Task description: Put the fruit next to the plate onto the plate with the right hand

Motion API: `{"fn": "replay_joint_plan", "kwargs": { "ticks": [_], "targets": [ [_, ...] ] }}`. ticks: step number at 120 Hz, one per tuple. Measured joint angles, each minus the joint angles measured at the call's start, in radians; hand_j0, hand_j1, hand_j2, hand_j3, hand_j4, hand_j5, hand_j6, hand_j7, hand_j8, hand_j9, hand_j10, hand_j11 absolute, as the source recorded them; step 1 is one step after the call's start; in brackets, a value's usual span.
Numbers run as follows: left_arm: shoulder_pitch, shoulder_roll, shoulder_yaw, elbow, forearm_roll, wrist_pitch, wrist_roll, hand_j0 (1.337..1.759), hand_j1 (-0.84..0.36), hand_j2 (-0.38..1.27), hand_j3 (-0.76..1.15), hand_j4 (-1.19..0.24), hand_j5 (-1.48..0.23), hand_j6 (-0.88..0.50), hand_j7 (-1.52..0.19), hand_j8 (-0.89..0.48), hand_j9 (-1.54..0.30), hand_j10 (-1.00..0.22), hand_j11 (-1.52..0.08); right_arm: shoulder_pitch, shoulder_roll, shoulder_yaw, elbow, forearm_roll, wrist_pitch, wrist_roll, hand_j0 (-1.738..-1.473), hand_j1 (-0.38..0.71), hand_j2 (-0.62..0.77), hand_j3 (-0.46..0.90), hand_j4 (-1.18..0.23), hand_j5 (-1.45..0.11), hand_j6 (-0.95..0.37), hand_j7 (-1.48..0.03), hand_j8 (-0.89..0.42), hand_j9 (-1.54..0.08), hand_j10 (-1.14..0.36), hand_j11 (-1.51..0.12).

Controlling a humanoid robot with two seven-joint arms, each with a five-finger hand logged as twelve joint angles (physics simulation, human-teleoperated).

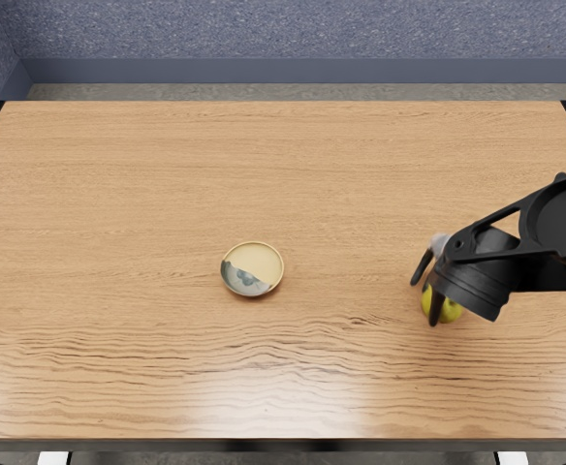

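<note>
A small round plate (252, 268), cream with a grey-blue smear, lies near the middle of the wooden table. To its right, a yellow-green fruit (445, 309) rests on the table, mostly covered by my right hand (436, 286). The black hand comes in from the right edge and its fingers curl down around the fruit. The fruit still looks to be touching the tabletop. Only its lower left part shows below the palm. The left arm is out of the picture.
The table (264, 174) runs wide and bare between plate and fruit. Its front edge is near the bottom of the picture, and a grey wall stands behind the far edge.
</note>
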Motion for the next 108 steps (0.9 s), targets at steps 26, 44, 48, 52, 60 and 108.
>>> {"fn": "replay_joint_plan", "kwargs": {
  "ticks": [26,44,48,52,60,108],
  "targets": [
    [0.000,0.000,0.000,0.000,0.000,0.000,0.000,1.658,0.35,0.00,0.00,0.00,0.00,0.00,0.00,0.00,0.00,0.00,0.00,0.001,-0.010,0.011,-0.002,0.003,0.003,-0.001,-1.655,0.29,0.57,0.00,-0.82,-1.09,-0.64,-1.07,-0.43,-1.09,-0.49,-1.08],
    [0.000,0.000,0.000,0.000,0.000,0.000,0.000,1.658,0.35,0.00,0.00,0.00,0.00,0.00,0.00,0.00,0.00,0.00,0.00,-0.002,-0.033,0.072,-0.029,0.002,0.003,-0.003,-1.656,0.29,0.58,0.00,-0.84,-1.13,-0.66,-1.10,-0.41,-1.12,-0.47,-1.10],
    [0.000,0.000,0.000,0.000,0.000,0.000,0.000,1.658,0.35,0.00,0.00,0.00,0.00,0.00,0.00,0.00,0.00,0.00,0.00,-0.010,-0.036,0.090,-0.046,0.002,0.003,-0.004,-1.656,0.29,0.59,0.00,-0.85,-1.13,-0.67,-1.11,-0.42,-1.12,-0.48,-1.09],
    [0.000,0.000,0.000,0.000,0.000,0.000,0.000,1.658,0.35,0.00,0.00,0.00,0.00,0.00,0.00,0.00,0.00,0.00,0.00,-0.025,-0.038,0.113,-0.069,0.001,0.003,-0.003,-1.656,0.29,0.58,0.00,-0.85,-1.14,-0.67,-1.11,-0.41,-1.13,-0.47,-1.10],
    [0.000,0.000,0.000,0.000,0.000,0.000,0.000,1.658,0.35,0.00,0.00,0.00,0.00,0.00,0.00,0.00,0.00,0.00,0.00,-0.057,-0.044,0.165,-0.125,0.000,0.003,-0.003,-1.656,0.30,0.59,0.00,-0.85,-1.14,-0.66,-1.12,-0.40,-1.13,-0.47,-1.10],
    [0.000,0.000,0.000,0.000,0.000,0.000,0.000,1.658,0.35,0.00,0.00,0.00,0.00,0.00,0.00,0.00,0.00,0.00,0.00,-0.245,0.013,0.582,-0.326,-0.057,0.113,-0.001,-1.656,0.28,0.58,0.00,-0.86,-1.16,-0.84,-1.13,-0.42,-1.15,-0.47,-1.12]
  ]
}}
